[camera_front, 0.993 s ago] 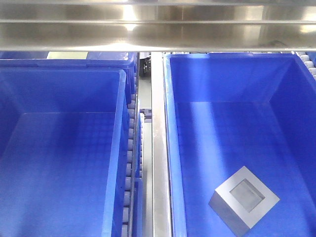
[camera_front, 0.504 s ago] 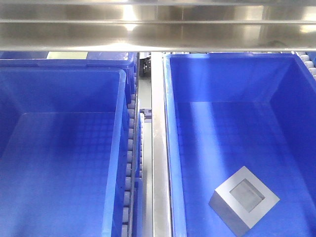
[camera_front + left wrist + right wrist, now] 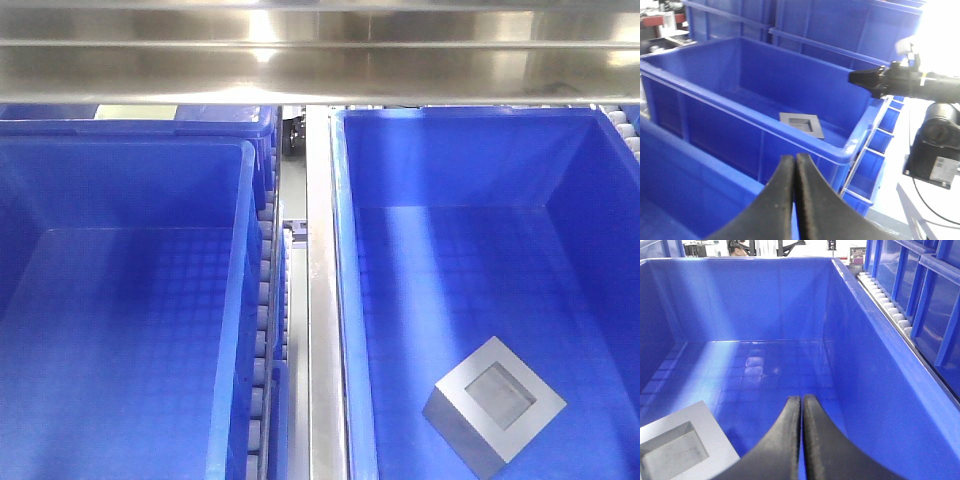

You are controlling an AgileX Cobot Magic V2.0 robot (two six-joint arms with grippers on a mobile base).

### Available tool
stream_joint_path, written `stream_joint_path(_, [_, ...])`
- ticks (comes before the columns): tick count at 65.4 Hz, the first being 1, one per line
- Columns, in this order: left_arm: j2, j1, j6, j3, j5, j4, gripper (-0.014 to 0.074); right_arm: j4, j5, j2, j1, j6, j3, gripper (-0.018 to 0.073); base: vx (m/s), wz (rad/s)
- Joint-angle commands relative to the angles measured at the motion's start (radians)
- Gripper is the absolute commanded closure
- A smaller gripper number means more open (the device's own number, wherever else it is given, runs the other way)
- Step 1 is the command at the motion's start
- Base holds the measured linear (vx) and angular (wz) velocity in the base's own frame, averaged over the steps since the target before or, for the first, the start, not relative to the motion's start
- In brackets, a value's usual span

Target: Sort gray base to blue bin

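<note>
The gray base (image 3: 494, 404) lies on the floor of the right-hand blue bin (image 3: 345, 300), recess facing up, near the front. The left wrist view shows the same gray base (image 3: 801, 123) inside that blue bin (image 3: 805, 142) from the side. In the right wrist view the gray base (image 3: 682, 445) sits at the lower left on the blue bin's floor (image 3: 765, 365). My left gripper (image 3: 795, 157) is shut and holds nothing, outside the bin. My right gripper (image 3: 802, 399) is shut too, above the bin's front edge to the right of the base and apart from it.
A second blue tub (image 3: 120, 320) stands on the left, another behind it (image 3: 140, 122). A steel rail (image 3: 322, 300) and rollers (image 3: 262, 330) run between the tubs. A steel beam (image 3: 320, 50) crosses overhead. My right arm (image 3: 910, 82) reaches over the bin's front edge.
</note>
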Motion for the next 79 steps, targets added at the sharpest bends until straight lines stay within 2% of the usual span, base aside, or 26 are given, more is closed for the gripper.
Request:
stream_joint_path(1, [0.013,-0.003,0.047,-0.026,-0.080,-0.051,0.0603,-0.007,-0.038,0.001,0.000,-0.008,0.006,0.0564,0.00,0.00])
stream_joint_path(29, [0.013,-0.003,0.052,-0.026,-0.080,-0.075,0.0603,-0.007,-0.038,0.001,0.000,-0.008,0.006,0.0564,0.00,0.00])
stream_joint_path(49, [0.013,0.032,0.054,-0.026,-0.084,-0.075,0.0603,-0.007,-0.038,0.001,0.000,-0.008,0.006,0.0564,0.00,0.00])
stream_joint_path(62, [0.013,0.070,0.115,-0.026,-0.084,-0.096,0.0603,-0.007,-0.038,0.001,0.000,-0.008,0.006,0.0564,0.00,0.00])
stream_joint_path(70, [0.013,0.120,0.120,-0.026,-0.083,-0.099,0.0603,-0.007,-0.038,0.001,0.000,-0.008,0.006,0.0564,0.00,0.00])
stream_joint_path(74, [0.013,0.173,0.120,-0.026,-0.083,-0.096,0.0603,-0.007,-0.038,0.001,0.000,-0.008,0.006,0.0564,0.00,0.00])
stream_joint_path(79, [0.013,0.279,0.120,-0.026,-0.083,-0.080,0.0603,-0.007,-0.038,0.001,0.000,-0.008,0.006,0.0564,0.00,0.00])
